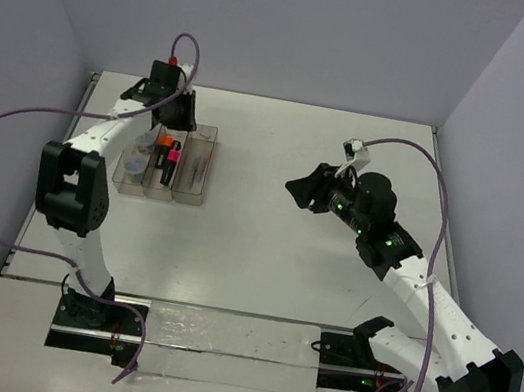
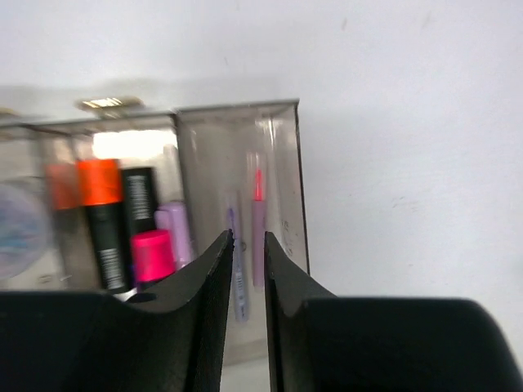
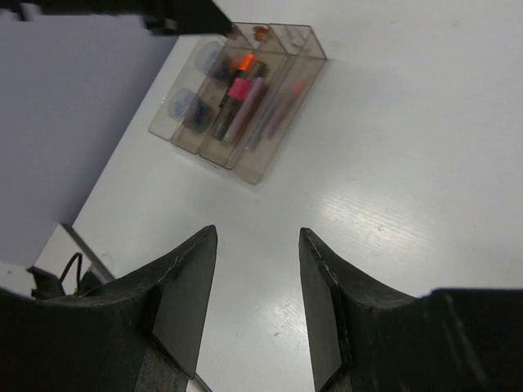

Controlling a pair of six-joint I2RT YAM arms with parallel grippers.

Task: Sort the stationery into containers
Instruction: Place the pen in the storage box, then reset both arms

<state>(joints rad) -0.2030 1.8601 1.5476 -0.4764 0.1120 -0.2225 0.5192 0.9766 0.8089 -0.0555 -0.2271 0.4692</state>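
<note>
We see the clear tray (image 1: 167,167) near the far left corner of the worktop (image 1: 273,249), with the stationery inside it. The orange, pink and purple highlighters (image 2: 131,233) lie in its middle compartment, and the thin pens (image 2: 248,245) in the one toward the worktop's centre. Our left tool (image 2: 248,269) hangs over the tray, nearly clenched and grasping nothing. Our right tool (image 3: 257,286) hovers released above bare worktop, well apart from the tray.

Overhead view spans table; wrist views share tray (image 1: 166,165), left close, right far.
</note>
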